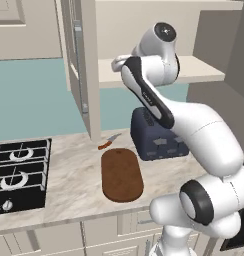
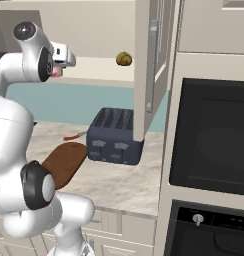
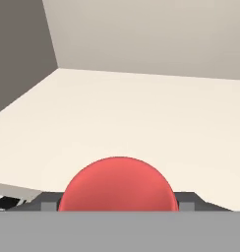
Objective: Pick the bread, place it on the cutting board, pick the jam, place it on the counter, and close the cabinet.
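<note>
Fingers: state unclear to us; dark blocks flank jam (image 3: 118, 184) at 6 o'clock in hand view, contact unseen. Jam on cabinet shelf (image 3: 141, 113); bread (image 2: 124, 59) there too. We judge jar rigid, smooth, slippery, breakable: grip body sides, not lid.

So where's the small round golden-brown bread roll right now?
The small round golden-brown bread roll sits on the pale shelf inside the open beige wall cabinet, above the dark blue toaster in the right base view.
</note>
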